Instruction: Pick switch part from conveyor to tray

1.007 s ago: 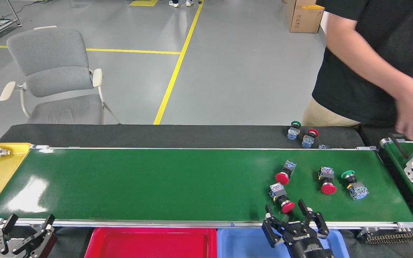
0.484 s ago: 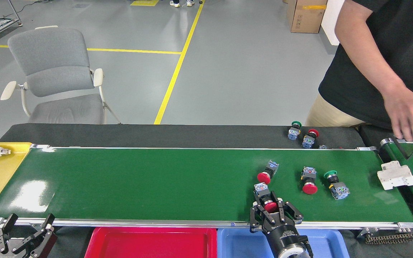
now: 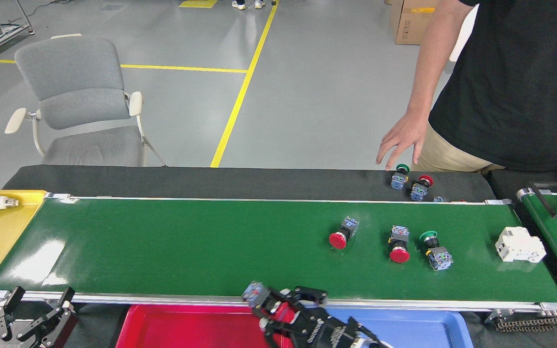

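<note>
A red-capped switch part with a grey-blue block (image 3: 263, 300) sat clamped in my right gripper (image 3: 278, 309), over the glossy green conveyor's (image 3: 201, 246) near rail, above the red plastic tray (image 3: 186, 328). My left gripper (image 3: 29, 314) hung empty, fingers spread.

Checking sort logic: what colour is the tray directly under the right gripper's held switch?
Red tray, seen in the head view; the right gripper carries the switch part over its right end.
</note>
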Controlling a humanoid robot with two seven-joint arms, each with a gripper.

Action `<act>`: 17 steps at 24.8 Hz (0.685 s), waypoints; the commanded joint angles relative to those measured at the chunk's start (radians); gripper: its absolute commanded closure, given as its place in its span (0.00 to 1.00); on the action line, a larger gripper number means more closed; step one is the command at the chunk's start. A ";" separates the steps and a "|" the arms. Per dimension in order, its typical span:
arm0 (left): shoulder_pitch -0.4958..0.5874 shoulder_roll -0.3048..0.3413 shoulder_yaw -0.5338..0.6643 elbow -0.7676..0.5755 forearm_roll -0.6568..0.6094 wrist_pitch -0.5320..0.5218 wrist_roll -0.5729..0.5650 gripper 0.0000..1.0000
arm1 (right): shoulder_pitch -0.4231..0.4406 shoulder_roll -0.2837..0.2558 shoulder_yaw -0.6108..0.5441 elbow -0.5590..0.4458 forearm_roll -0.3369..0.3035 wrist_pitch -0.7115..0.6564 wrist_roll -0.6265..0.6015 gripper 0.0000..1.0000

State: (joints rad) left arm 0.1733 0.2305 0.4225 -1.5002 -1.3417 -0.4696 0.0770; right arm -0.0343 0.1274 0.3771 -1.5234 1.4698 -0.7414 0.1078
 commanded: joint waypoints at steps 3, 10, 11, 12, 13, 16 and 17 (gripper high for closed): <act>-0.008 0.013 -0.002 -0.017 -0.002 -0.004 0.001 0.00 | 0.002 0.001 -0.014 -0.023 -0.036 -0.018 -0.005 0.00; -0.008 -0.005 -0.220 -0.175 -0.002 -0.009 -0.006 0.00 | 0.270 0.000 -0.581 -0.247 -0.129 0.175 -0.011 0.00; -0.008 -0.014 -0.254 -0.192 -0.004 -0.004 -0.019 0.00 | 0.304 -0.003 -0.630 -0.247 -0.151 0.228 -0.014 0.00; -0.009 -0.028 -0.298 -0.206 -0.008 -0.003 -0.043 0.00 | 0.329 -0.006 -0.678 -0.247 -0.178 0.280 -0.014 0.00; -0.015 -0.042 -0.340 -0.218 -0.024 -0.001 -0.069 0.00 | 0.341 -0.011 -0.712 -0.247 -0.190 0.318 -0.014 0.00; -0.057 -0.118 -0.435 -0.219 -0.162 0.043 -0.095 0.00 | 0.367 -0.025 -0.774 -0.247 -0.192 0.333 -0.014 0.00; -0.081 -0.157 -0.467 -0.215 -0.224 0.048 -0.097 0.00 | 0.366 -0.023 -0.773 -0.247 -0.192 0.340 -0.014 0.00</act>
State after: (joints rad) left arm 0.1178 0.1009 -0.0160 -1.7052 -1.5246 -0.4426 -0.0114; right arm 0.3356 0.1081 -0.3915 -1.7542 1.2820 -0.4251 0.1012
